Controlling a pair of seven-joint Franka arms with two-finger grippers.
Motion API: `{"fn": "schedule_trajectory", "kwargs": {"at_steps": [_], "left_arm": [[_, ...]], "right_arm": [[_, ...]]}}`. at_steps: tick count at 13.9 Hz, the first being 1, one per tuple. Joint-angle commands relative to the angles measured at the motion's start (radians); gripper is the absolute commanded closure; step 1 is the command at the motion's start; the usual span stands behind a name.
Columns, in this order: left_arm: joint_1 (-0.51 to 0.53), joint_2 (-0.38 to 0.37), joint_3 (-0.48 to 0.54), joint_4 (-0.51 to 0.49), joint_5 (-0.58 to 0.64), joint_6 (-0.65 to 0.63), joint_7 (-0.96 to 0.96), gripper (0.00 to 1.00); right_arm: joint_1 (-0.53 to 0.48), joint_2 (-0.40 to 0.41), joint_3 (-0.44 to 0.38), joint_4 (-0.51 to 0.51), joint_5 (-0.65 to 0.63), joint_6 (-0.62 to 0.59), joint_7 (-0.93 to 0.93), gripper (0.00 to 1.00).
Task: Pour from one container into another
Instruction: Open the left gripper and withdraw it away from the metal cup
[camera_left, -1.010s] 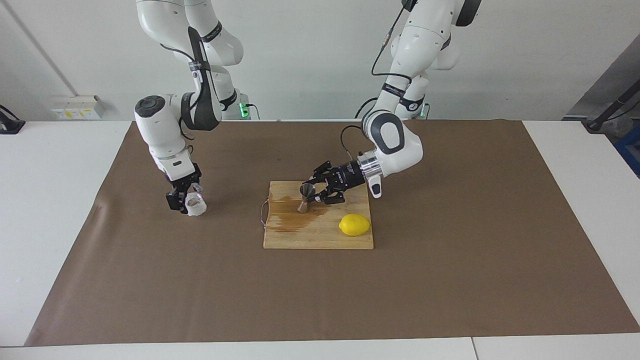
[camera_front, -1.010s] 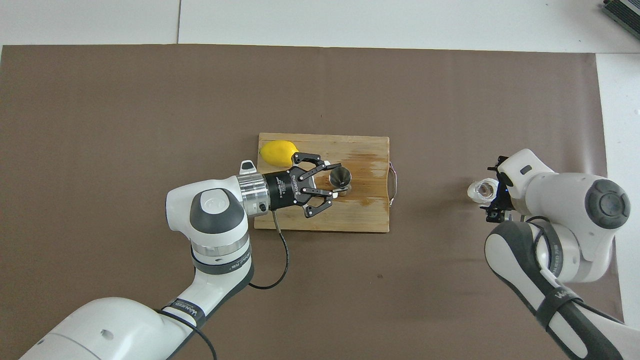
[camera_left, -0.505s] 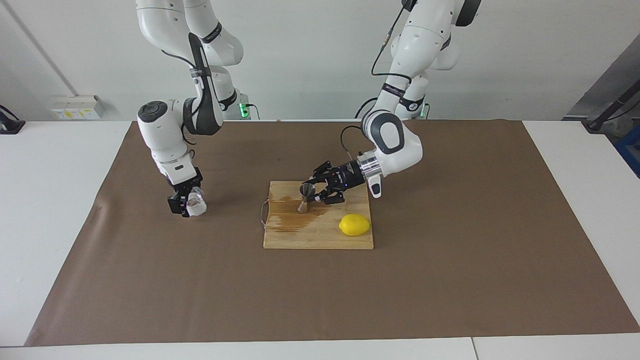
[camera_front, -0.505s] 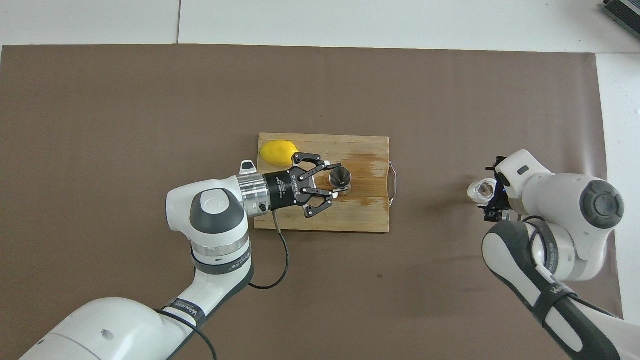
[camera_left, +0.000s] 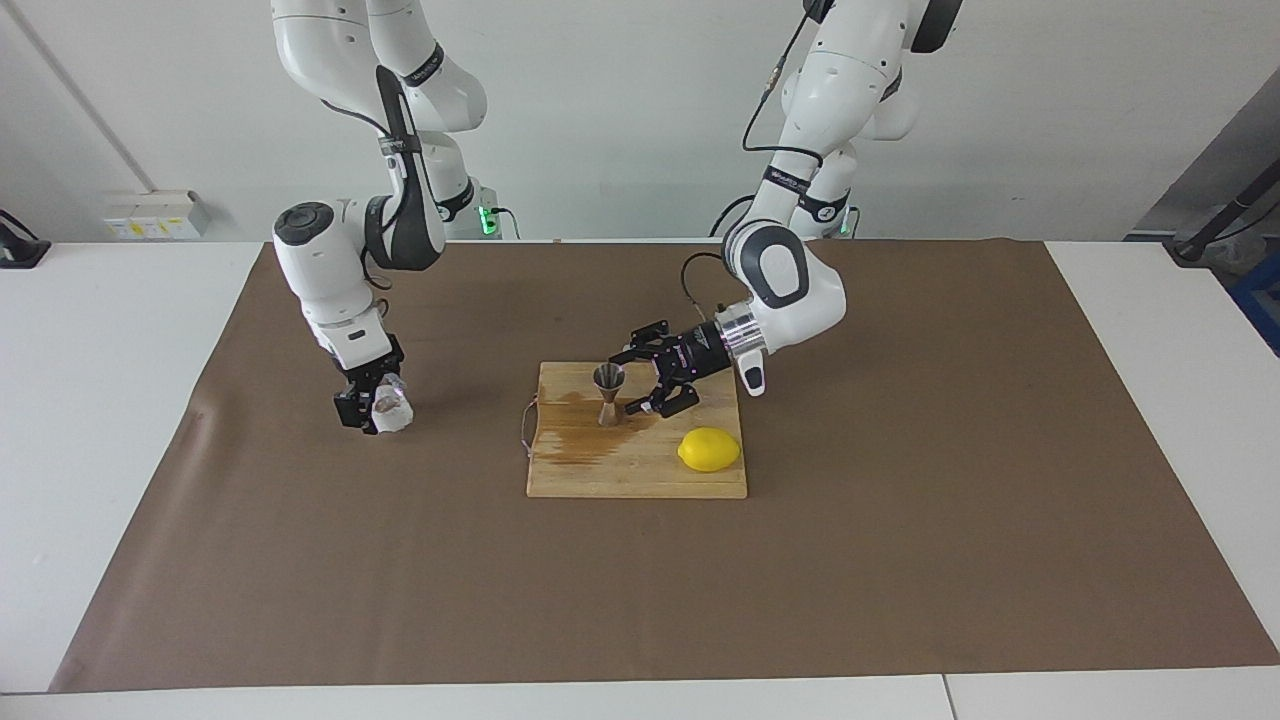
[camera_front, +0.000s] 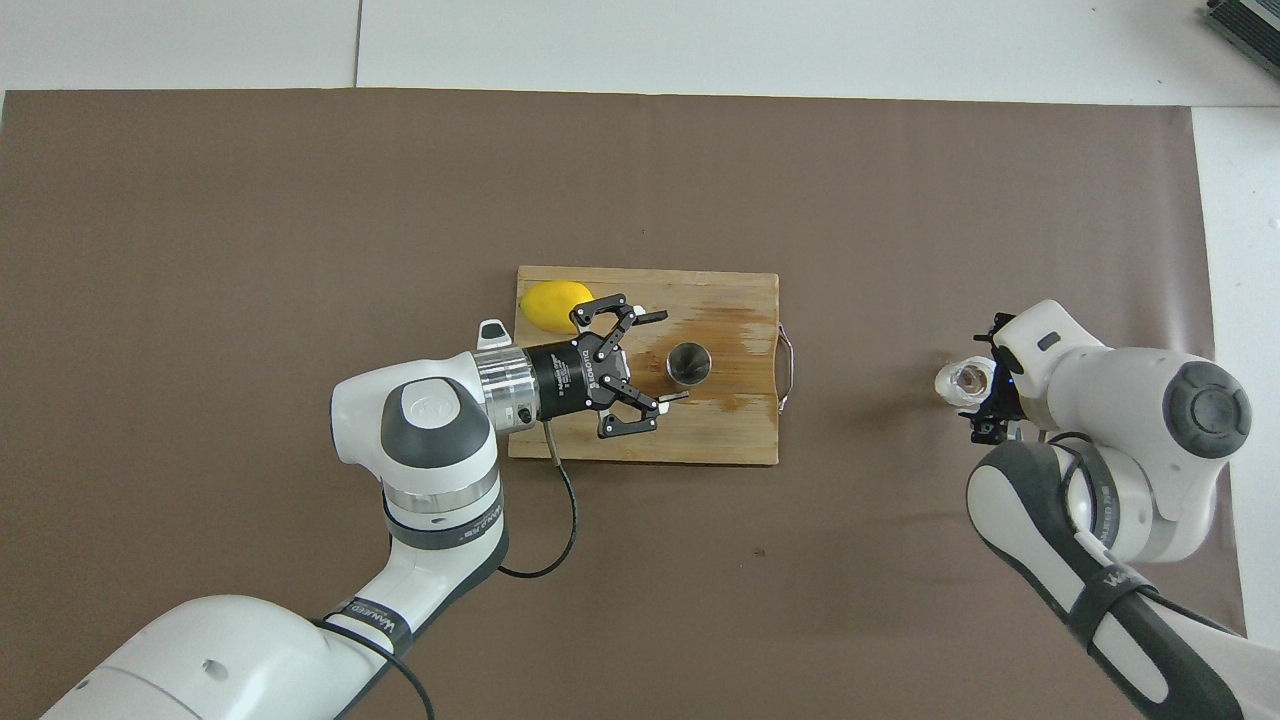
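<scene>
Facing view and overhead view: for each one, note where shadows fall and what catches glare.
Facing view: even, diffuse light; a faint soft shadow lies on the mat beside the cup, and a small one under the lemon on the cutting board. Overhead view: the wet patch on the board shows a pale sheen, and the steel jigger glints lightly at its rim.

White wall (camera_left: 620, 120) w/ socket strip (camera_left: 155, 215); white table (camera_left: 90, 400) under brown mat (camera_left: 900, 500).
</scene>
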Motion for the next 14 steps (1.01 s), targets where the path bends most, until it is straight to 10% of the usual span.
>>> {"fn": "schedule_trajectory", "kwargs": {"at_steps": [1, 14], "left_arm": [[-0.025, -0.009, 0.017, -0.003, -0.015, 0.022, 0.013, 0.0], [0.027, -0.186, 0.017, -0.051, 0.068, -0.061, -0.202, 0.0]], "right_arm": [[-0.02, -0.004, 0.008, -0.013, 0.027, 0.017, -0.051, 0.0], [-0.008, -0.004, 0.008, -0.013, 0.027, 0.011, -0.05, 0.3]]}}
